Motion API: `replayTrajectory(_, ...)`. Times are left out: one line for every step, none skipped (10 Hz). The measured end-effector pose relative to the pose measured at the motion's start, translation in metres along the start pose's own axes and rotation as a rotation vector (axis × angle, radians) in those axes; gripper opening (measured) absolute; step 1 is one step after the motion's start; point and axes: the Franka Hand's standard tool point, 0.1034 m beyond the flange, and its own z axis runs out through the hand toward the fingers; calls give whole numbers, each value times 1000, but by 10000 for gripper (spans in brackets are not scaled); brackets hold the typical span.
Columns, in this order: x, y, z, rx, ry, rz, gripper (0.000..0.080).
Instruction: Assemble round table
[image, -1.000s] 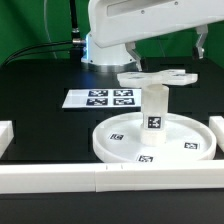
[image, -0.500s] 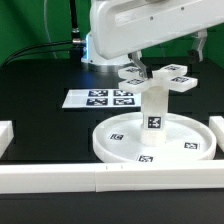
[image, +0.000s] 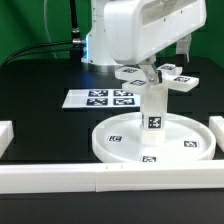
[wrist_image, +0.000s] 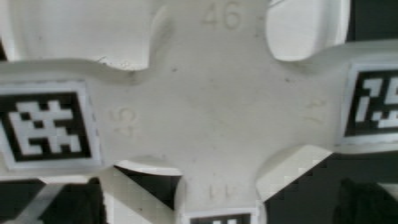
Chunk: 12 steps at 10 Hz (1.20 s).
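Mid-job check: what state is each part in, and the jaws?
Round disc: flat on the table, rim up.
Leg: upright at the disc's centre.
Foot piece: atop the leg, under the arm; seating unclear.
Marker board: flat on the table.
Jaws: open, at the foot piece.

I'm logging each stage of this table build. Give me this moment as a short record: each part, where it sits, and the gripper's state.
disc: round disc lying flat on the black table, rim up
leg: cylinder leg upright at the disc's middle
foot: cross-shaped foot piece over the leg's top; contact not clear
gripper: open, at the foot piece below the arm's white body
other: marker board behind the disc
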Motion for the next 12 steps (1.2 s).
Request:
replayTrajectory(-1,1,0,-2,1,-21,649)
replayTrajectory(-2,2,0,-2,-1,-82,649)
replayTrajectory(-2,2,0,-2,-1,-120,649)
replayTrajectory(-4,3,0,-5,-9,-223,649)
replayTrajectory(-5,4,0,-6,-11,-247,649)
replayTrajectory(-6,5,1,-11,-26,-357,649)
replayTrajectory(-7,5,1,-13,-36,-425,649)
replayTrajectory(-8,6,2,-15,-47,-486,649)
replayTrajectory(-10,7,2,-17,-60,-567,649)
replayTrajectory(-11,8,2,-18,-70,-631,649)
replayTrajectory(-12,8,2,-18,-77,-675,649)
replayTrajectory(-14,10,2,-18,-86,-753,649)
